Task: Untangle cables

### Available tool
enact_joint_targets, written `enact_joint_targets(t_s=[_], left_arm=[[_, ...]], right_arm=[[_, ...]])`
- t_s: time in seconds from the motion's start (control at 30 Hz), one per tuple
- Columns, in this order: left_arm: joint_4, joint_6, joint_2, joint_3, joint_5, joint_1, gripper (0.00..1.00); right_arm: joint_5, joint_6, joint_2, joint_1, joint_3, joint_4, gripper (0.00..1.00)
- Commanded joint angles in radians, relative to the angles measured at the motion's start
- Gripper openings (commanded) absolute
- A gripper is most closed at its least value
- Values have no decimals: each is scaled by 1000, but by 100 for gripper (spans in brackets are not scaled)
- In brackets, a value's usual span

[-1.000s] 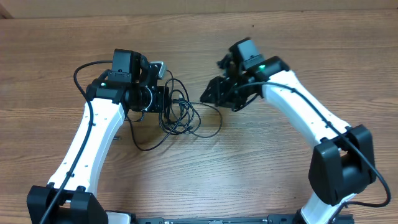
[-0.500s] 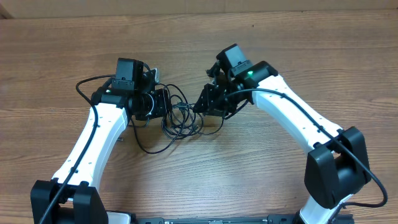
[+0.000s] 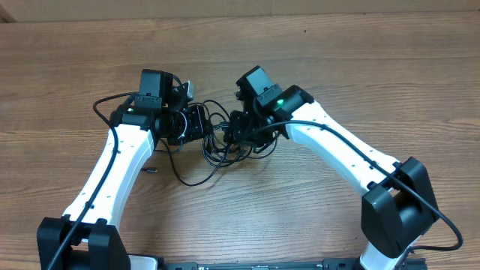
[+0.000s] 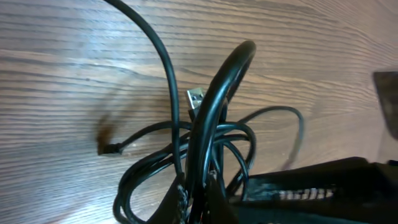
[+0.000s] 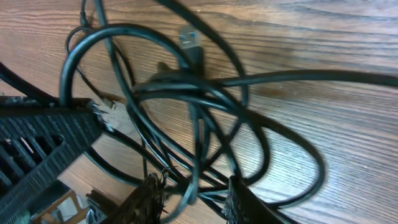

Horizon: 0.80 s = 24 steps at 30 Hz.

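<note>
You look near the start. The cables (image 3: 219,144) hang in 1 tangled bunch above the table (image 3: 300,225), between your 2 arms. Your left gripper (image 4: 199,202) is squeezed tight on a few strands. Your right gripper (image 5: 196,199) has its fingers apart, with loops in the gap, not pinching them. No cable is pulled free yet, so all the untangling is left.

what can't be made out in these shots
- How the cables cross: overhead, strands too thin and overlapped to follow.
- Whether the right claw pinches any cable: right wrist, it runs off the bottom edge.
- Left claw tips: left wrist, cut off by the bottom edge and blurred.
</note>
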Motion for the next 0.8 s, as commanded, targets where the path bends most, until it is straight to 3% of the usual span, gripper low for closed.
enact_joint_targets(t_s=[0.0,0.77], left_arm=[[4,-16,2,-5,65,-7,4],[5,-16,2,-5,196,-6,4]], right_arm=[[53,33,-8,15,-3,9,33],[120,32,-8,23,-4,3,22]])
